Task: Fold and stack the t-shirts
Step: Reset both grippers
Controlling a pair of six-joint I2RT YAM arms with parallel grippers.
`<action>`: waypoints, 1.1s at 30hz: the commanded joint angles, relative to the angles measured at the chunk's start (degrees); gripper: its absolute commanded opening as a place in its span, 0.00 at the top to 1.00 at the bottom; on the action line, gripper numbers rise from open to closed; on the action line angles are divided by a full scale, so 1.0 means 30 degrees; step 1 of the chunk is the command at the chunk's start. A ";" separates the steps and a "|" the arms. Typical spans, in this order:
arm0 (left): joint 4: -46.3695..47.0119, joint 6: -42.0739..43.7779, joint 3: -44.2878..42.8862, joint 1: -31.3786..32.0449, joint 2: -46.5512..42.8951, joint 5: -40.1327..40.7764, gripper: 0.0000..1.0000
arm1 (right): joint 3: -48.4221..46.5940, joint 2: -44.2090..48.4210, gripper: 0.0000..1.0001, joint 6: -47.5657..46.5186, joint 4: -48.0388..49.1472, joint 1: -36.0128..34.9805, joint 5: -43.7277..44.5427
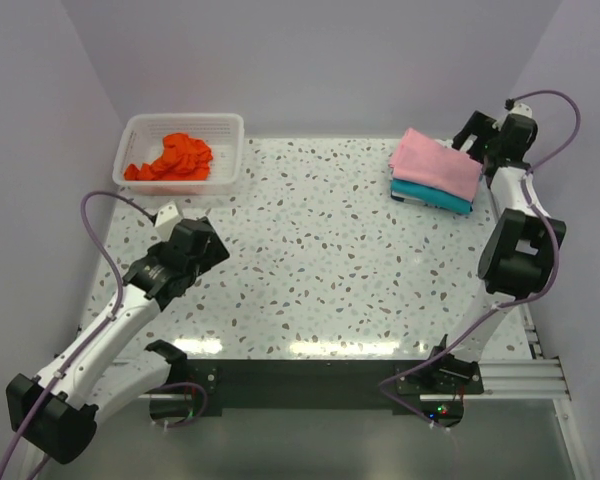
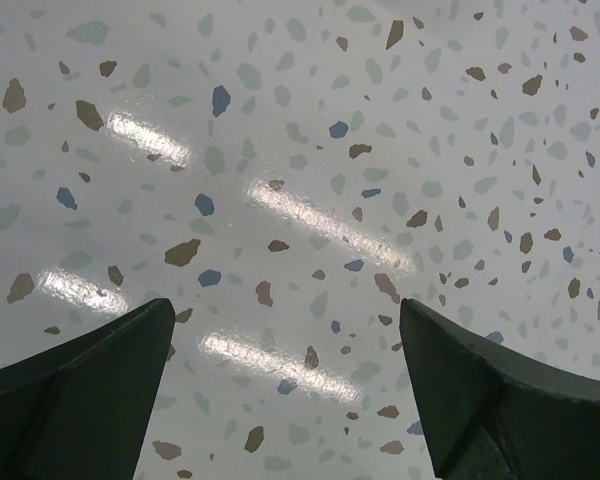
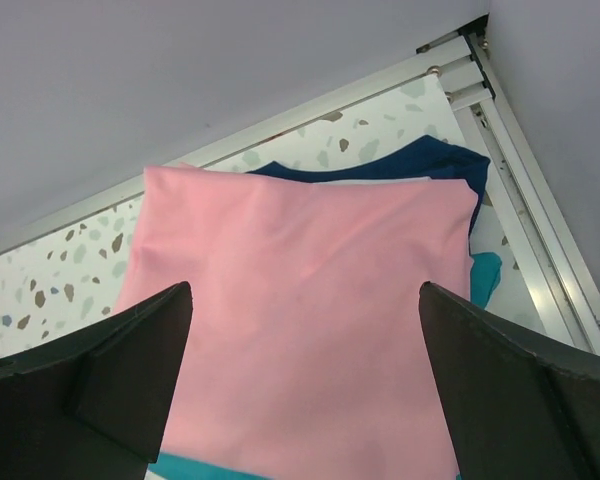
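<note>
A folded light pink t-shirt (image 1: pixel 437 163) lies on top of a folded teal blue t-shirt (image 1: pixel 432 195) at the table's far right. In the right wrist view the pink t-shirt (image 3: pixel 300 300) fills the middle, with teal (image 3: pixel 485 275) and a dark blue cloth edge (image 3: pixel 410 163) showing from under it. My right gripper (image 1: pixel 472 141) (image 3: pixel 305 290) is open and empty just above the pink t-shirt. An orange-red t-shirt (image 1: pixel 172 158) lies crumpled in the basket. My left gripper (image 1: pixel 208 243) (image 2: pixel 285 302) is open and empty over bare table at the left.
The white mesh basket (image 1: pixel 185 120) stands at the far left corner. Lilac walls close the left, back and right sides. A metal rail (image 1: pixel 540 345) (image 3: pixel 525 230) runs along the table's right edge, close to the stack.
</note>
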State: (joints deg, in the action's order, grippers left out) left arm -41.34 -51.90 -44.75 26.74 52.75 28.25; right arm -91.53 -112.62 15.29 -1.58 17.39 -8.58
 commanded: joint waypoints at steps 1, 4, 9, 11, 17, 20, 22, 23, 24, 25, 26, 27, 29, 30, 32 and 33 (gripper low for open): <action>0.0334 -0.0132 0.0268 -0.0066 -0.0795 -0.0100 0.00 | 0.1327 0.2084 0.01 0.0410 0.2197 -0.0024 -0.1005; 0.0363 -0.0103 0.0444 -0.0066 -0.1294 -0.0188 0.00 | 0.1972 0.3402 0.01 0.0616 0.1879 -0.0403 -0.1271; 0.0421 0.0249 -0.0023 -0.0066 -0.1705 -0.0101 0.00 | 0.4047 0.5806 0.01 0.0355 0.0941 -0.1399 0.0273; 0.0450 0.0307 -0.0374 -0.0066 -0.1734 -0.0071 0.00 | 0.4811 0.7266 0.01 0.0382 0.0123 -0.2248 0.1418; 0.0364 0.0514 -0.0815 -0.0066 -0.2202 -0.0160 0.00 | 0.6748 1.0232 0.01 0.0644 -0.4150 -0.5382 0.4732; 0.0363 0.0395 -0.0465 -0.0066 -0.2669 -0.0101 0.00 | 0.7828 1.1987 0.01 0.0908 -0.6733 -0.7168 0.6075; 0.0392 0.0308 -0.0085 -0.0066 -0.2963 -0.0042 0.00 | 0.9730 1.3978 0.01 0.1318 -0.7291 -0.8191 0.5733; 0.0392 0.0221 0.0004 -0.0066 -0.3023 0.0016 0.00 | 1.0375 1.4681 0.01 0.1523 -0.7468 -0.8546 0.5180; 0.0392 0.0220 0.0092 -0.0066 -0.3081 0.0017 0.00 | 1.1455 1.5210 0.01 0.1989 -0.7760 -0.8782 0.5029; 0.0392 0.0220 0.0151 -0.0066 -0.3140 0.0017 0.00 | 1.1988 1.6259 0.01 0.2139 -0.8372 -0.9364 0.5057; 0.0363 0.0249 0.0123 -0.0066 -0.3199 0.0017 0.00 | 1.2486 1.6734 0.01 0.2227 -0.8610 -0.9573 0.5173; 0.0334 0.0249 0.0122 -0.0066 -0.3228 0.0017 0.00 | 1.3477 1.7203 0.01 0.2460 -0.8815 -0.9720 0.5290; 0.0334 0.0191 0.0151 -0.0066 -0.3287 0.0017 0.00 | 1.5030 1.8580 0.01 0.3134 -0.9431 -0.9780 0.5029; 0.0334 0.0103 0.0268 -0.0066 -0.3316 0.0017 0.00 | 1.5562 1.9106 0.01 0.3252 -0.9520 -0.9809 0.4564; 0.0159 -0.0160 0.0269 -0.0066 -0.3316 0.0075 0.00 | 1.6238 2.0250 0.01 0.3079 -0.9841 -0.9780 0.4791; 0.0042 -0.0306 0.0298 -0.0066 -0.3316 0.0104 0.00 | 1.6531 2.0544 0.01 0.2991 -1.0046 -0.9809 0.5228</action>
State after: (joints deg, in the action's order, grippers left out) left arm -41.47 -51.62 -44.18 26.74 43.35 27.42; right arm -43.66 -54.22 22.74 -29.28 -11.94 5.13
